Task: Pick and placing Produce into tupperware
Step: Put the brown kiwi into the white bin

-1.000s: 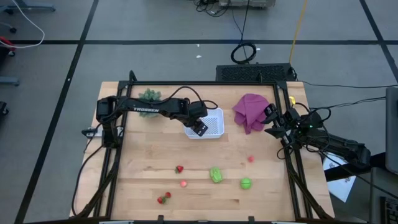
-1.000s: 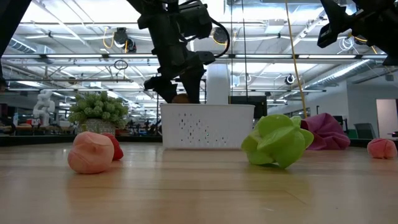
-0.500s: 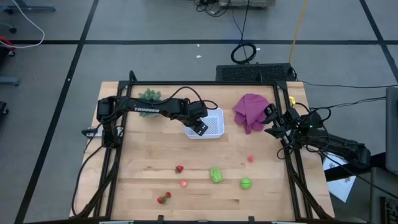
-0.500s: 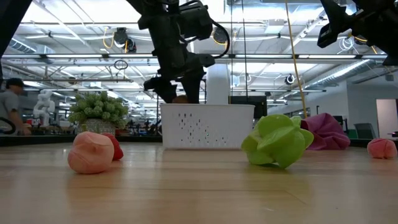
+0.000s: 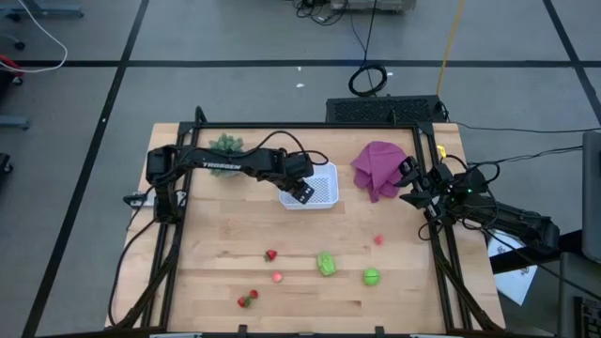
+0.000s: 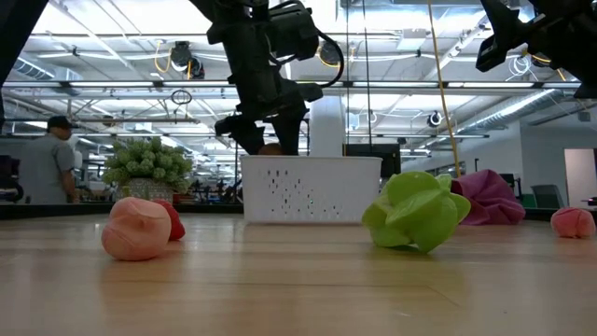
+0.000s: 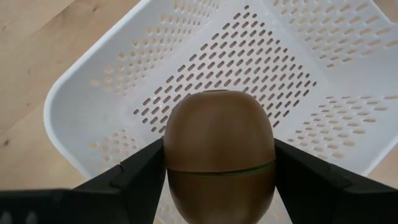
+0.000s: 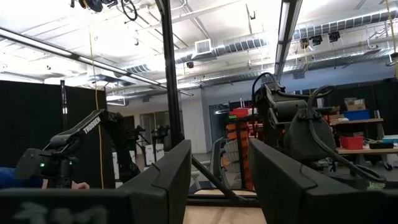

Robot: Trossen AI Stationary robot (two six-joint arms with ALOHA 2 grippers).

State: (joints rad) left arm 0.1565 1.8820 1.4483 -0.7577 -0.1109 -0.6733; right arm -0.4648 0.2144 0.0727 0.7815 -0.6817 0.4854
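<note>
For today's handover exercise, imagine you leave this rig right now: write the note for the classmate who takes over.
Left gripper: shut on the brown oval toy fruit, held above the small white perforated plastic container, which looks empty.
Right gripper: open, holding nothing, parked at the table's right edge beside the crumpled purple cloth.
Done: brown fruit picked, not yet released.
Left: drop it in, then collect from the wooden table the leafy green piece, round green piece, red piece, pink piece, red pair and pink bit.
</note>
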